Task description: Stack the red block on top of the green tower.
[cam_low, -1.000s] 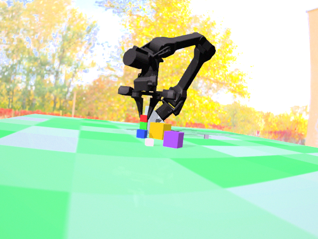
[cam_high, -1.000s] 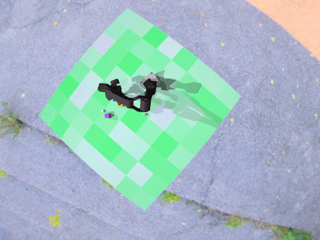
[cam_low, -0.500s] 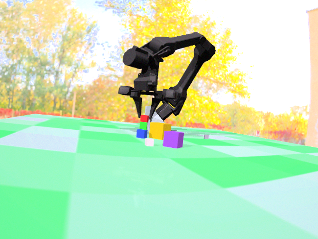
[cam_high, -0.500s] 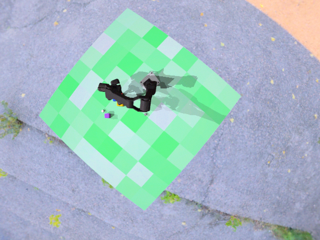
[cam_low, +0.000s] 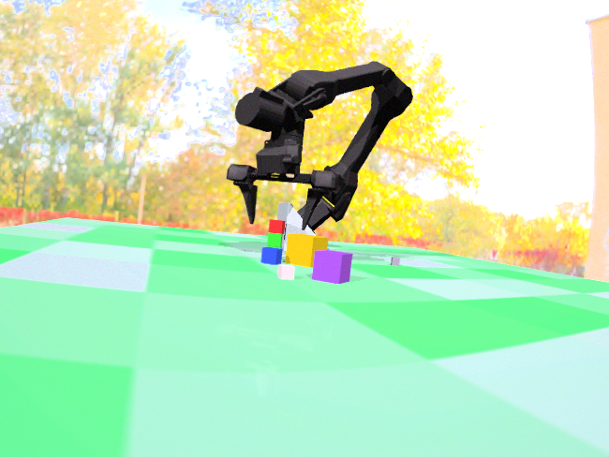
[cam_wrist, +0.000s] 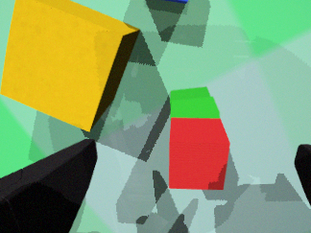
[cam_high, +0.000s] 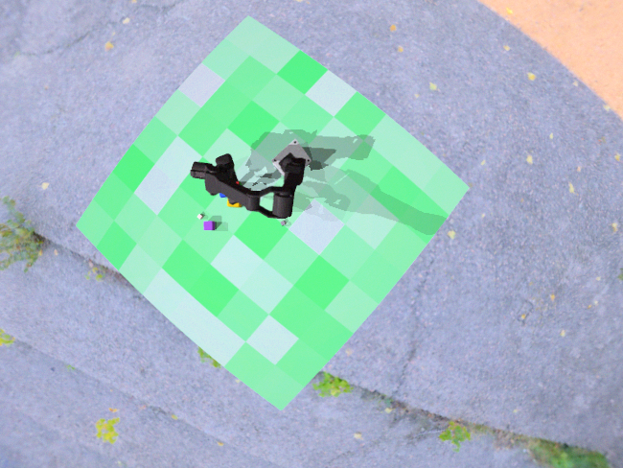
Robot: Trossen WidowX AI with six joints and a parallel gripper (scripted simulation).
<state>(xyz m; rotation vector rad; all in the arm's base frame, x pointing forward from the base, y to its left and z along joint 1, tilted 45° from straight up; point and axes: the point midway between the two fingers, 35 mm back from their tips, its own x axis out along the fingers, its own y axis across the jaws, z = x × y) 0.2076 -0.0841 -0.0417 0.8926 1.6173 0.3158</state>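
Observation:
The red block point(cam_low: 276, 226) point(cam_wrist: 198, 154) sits on top of the green tower point(cam_low: 274, 240) point(cam_wrist: 194, 105). In the wrist view it looks roughly level, with a strip of green showing beyond its upper edge. My gripper point(cam_low: 278, 225) point(cam_wrist: 196, 151) is wide open. Its fingers stand on either side of the red block, with a gap at both sides, and the tips are about at its height. In the top view the arm hides the tower and the red block.
A yellow block point(cam_high: 234, 203) point(cam_low: 301, 249) point(cam_wrist: 58, 61) stands close beside the tower. A blue block point(cam_high: 222, 195) point(cam_low: 271, 256) point(cam_wrist: 175, 0) is apart from the tower. A white block point(cam_high: 199, 216) point(cam_low: 286, 272) and a purple block point(cam_high: 208, 225) point(cam_low: 330, 266) are nearby. A small grey object point(cam_high: 284, 222) point(cam_low: 394, 260) lies farther off.

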